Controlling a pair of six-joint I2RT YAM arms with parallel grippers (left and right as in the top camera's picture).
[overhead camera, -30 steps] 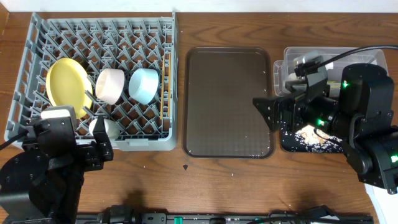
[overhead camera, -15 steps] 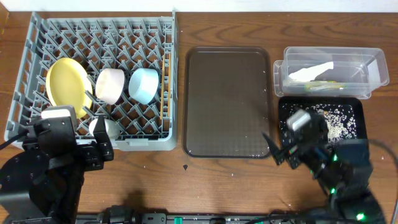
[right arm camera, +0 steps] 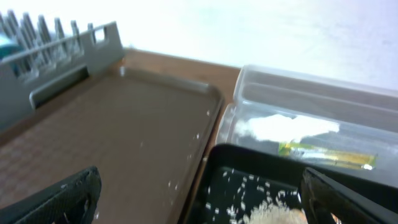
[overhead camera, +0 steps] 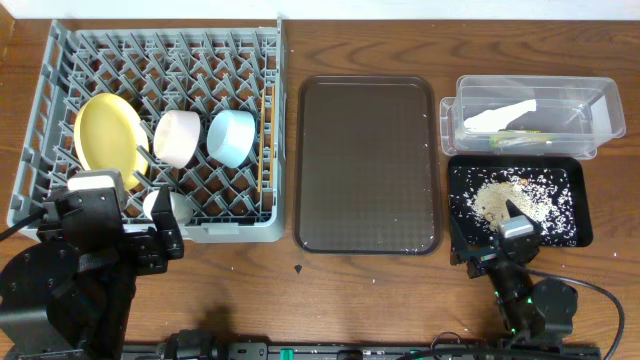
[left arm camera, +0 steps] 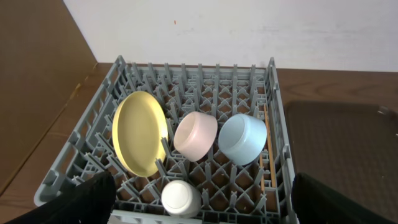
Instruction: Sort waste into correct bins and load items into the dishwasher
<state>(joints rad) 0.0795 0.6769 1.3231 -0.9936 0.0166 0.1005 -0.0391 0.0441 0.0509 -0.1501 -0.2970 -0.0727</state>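
At the left of the counter point(overhead camera: 370, 290) sits the grey dish rack point(overhead camera: 170, 50), the brown tray point(overhead camera: 368, 165) beside it, then the clear tub point(overhead camera: 580, 100) with the black tray point(overhead camera: 572, 165) just nearer. Jaws wide, the left tool point(left arm camera: 205, 200) hangs over the rack's near edge. The right tool point(right arm camera: 202, 198), equally wide, faces the black tray. The plate point(overhead camera: 108, 132), white bowl point(overhead camera: 178, 138), blue bowl point(overhead camera: 232, 137) and chopsticks point(overhead camera: 262, 140) stand in the rack. The napkin point(overhead camera: 505, 115) and wrapper point(overhead camera: 520, 140) lie in the tub, and the rice scraps point(overhead camera: 510, 195) in the black tray.

We can read no text, label, brand, number or sign in any view. The small green-and-orange snack wrapper point(right arm camera: 324, 155), lying inside the clear plastic rectangular tub point(right arm camera: 298, 81), is too blurred for us to make out any print.
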